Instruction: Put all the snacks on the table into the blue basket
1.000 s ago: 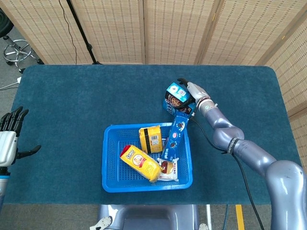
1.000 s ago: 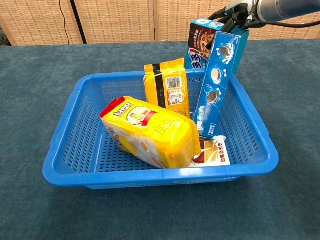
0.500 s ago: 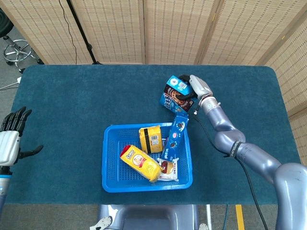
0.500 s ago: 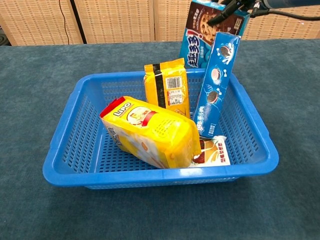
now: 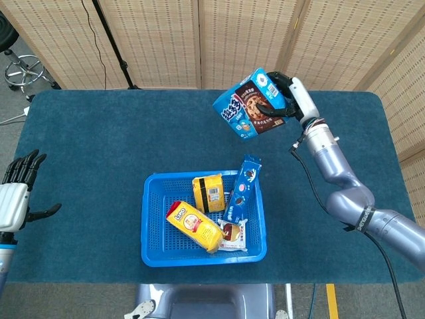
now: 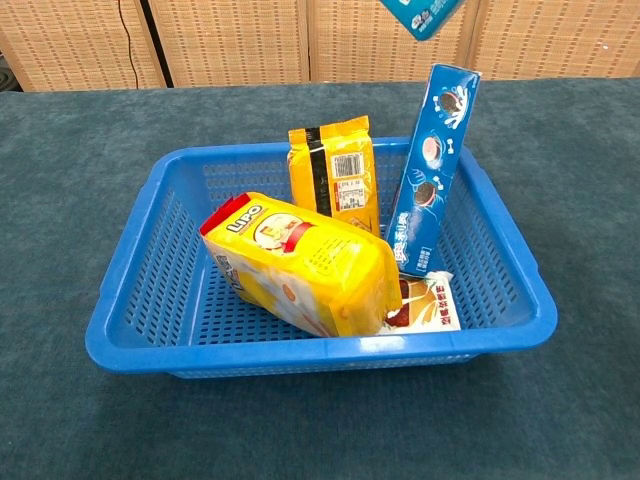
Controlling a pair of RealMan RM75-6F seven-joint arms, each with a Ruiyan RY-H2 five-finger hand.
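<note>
Grip: right robot hand (image 5: 287,100) wrapped round the cookie box (image 5: 250,104), fingers closed on its far end; box tilted, lifted clear of the tabletop (image 5: 99,146) near the far edge, right of centre.
Why held so: prob. raised high to clear the basket rim and the tall box before coming in over the blue basket (image 5: 151,219). A judgement only.
Chest view: only a corner of the cookie box (image 6: 424,15) shows at top; the holding hand is out of frame there.
Left robot hand (image 5: 16,193): open, fingers spread, holds nothing, at the left tabletop edge, well apart from the basket.
Basket: near the front edge, centre. Holds a yellow Lipo pack (image 6: 305,262) lying slanted, a yellow bag (image 6: 334,172) upright, an Oreo box (image 6: 434,165) leaning on the back wall, a small white packet (image 6: 428,303) in the front right corner.
Left to do: cookie box is the last snack outside the basket, as far as visible.
</note>
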